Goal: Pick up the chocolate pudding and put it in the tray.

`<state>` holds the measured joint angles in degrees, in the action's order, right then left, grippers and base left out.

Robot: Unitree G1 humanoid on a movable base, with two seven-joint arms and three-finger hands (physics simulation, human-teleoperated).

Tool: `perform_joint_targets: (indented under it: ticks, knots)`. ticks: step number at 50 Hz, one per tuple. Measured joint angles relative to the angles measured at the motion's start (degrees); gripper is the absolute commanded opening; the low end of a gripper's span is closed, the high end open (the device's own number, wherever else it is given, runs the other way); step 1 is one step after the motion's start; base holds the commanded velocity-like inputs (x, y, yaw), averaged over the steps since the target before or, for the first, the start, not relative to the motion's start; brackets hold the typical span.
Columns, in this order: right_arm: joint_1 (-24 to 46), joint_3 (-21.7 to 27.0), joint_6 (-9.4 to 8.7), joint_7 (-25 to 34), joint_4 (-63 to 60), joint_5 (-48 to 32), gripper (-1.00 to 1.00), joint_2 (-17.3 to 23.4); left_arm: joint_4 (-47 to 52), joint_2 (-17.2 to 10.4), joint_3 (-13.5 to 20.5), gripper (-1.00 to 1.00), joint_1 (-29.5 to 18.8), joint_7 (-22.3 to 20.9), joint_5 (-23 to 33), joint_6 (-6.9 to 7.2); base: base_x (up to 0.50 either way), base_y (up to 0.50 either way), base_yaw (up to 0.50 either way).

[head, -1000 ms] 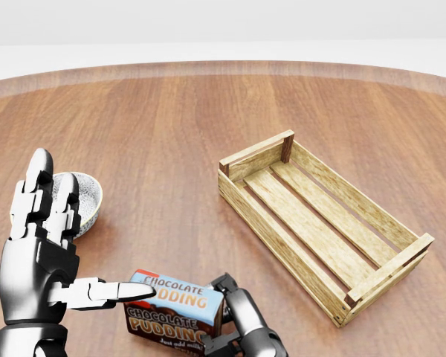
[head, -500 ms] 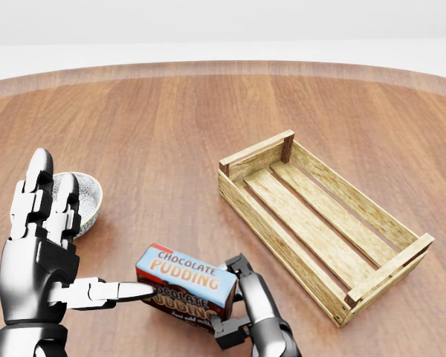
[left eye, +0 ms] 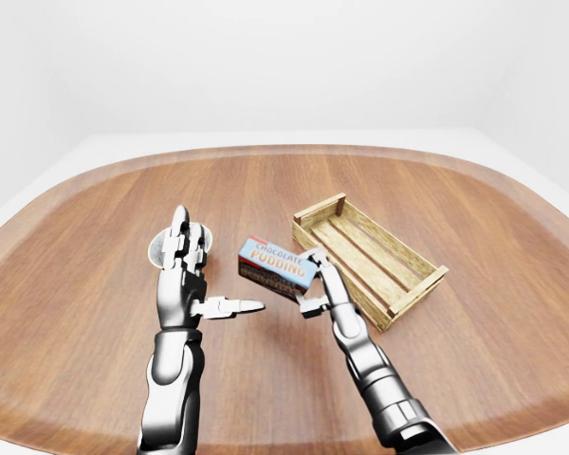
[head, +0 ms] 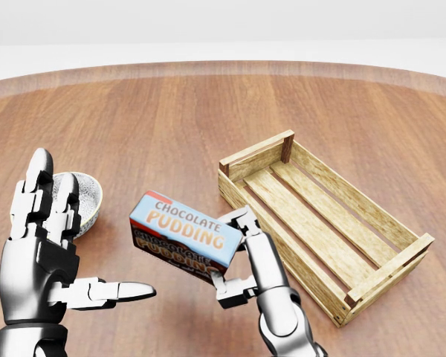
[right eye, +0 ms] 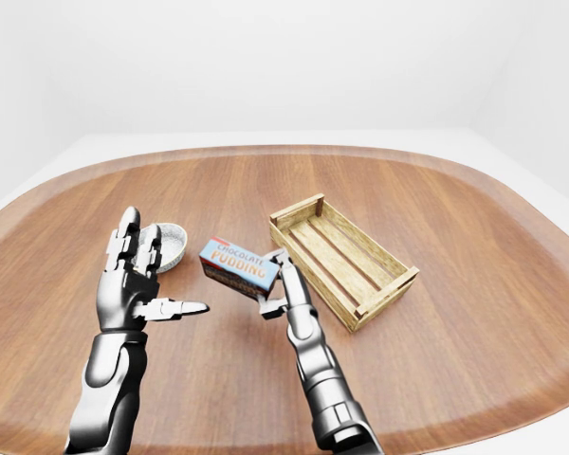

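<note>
Your right hand — fingers clamped on the pudding, box tilted, lifted off the table | tray just to that hand's right, nothing in it | your left hand — fingers spread, holding nothing, thumb pointing toward the pudding, apart from it | bowl behind the left fingers.

left robot hand: glossy silver, black joints | right robot hand: same finish
</note>
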<state>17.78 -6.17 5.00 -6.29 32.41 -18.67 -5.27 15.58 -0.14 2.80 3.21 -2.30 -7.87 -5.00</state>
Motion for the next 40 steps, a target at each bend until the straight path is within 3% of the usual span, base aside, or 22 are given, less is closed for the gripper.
perform_joint_targets:
  ticks: [19, 27, 40]
  knots:
    - [0.4, 0.4, 0.00, 2.1, -12.3, 0.8, -1.00, 1.0, 0.0, 0.0, 0.0, 1.00, 0.0, 0.0, 0.0, 0.00, 0.00, 0.00, 0.00]
    - [1.7, 1.6, -0.83, 3.3, -17.5, 1.9, -1.00, 2.2, 0.0, 0.0, 0.0, 1.00, 0.0, 0.0, 0.0, 0.00, 0.00, 0.00, 0.00]
    - [5.5, 5.1, -4.63, 4.6, -20.4, 4.6, -1.00, 5.8, 0.0, 0.0, 0.0, 1.00, 0.0, 0.0, 0.0, 0.00, 0.00, 0.00, 0.00]
